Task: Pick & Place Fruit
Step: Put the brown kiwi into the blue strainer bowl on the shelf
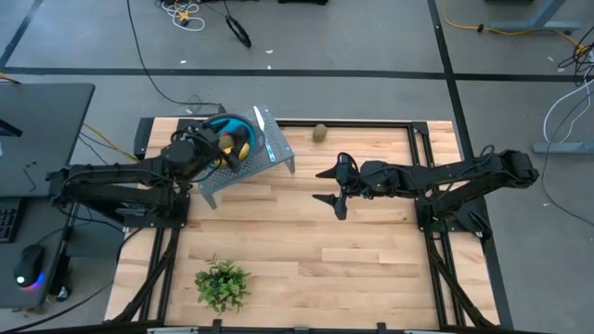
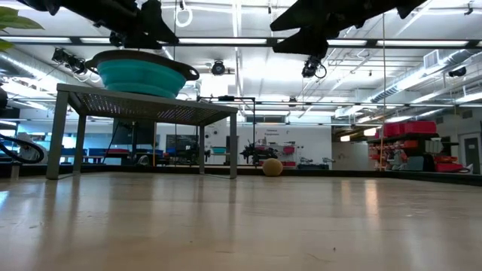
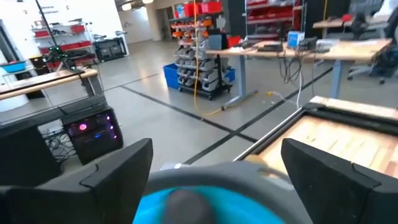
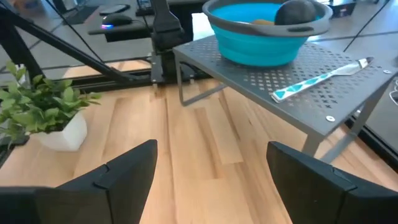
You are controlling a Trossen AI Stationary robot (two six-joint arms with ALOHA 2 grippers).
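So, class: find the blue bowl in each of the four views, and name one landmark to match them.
High view: blue bowl upper left, on the grey rack.
Low view: upper left, on the rack.
Left wrist view: bottom centre, blurred.
Right wrist view: top right.
Shared landmark: the rack.

We count one blue bowl (image 1: 243,135) on one perforated grey metal stand (image 1: 264,160), and at least two fruits in the bowl: one yellow piece (image 1: 240,147) and one dark ball (image 4: 298,12). One olive-brown oval fruit (image 1: 319,133) lies on the table (image 1: 306,241). We count one potted green plant (image 1: 222,284), one knife (image 4: 323,78), two grippers
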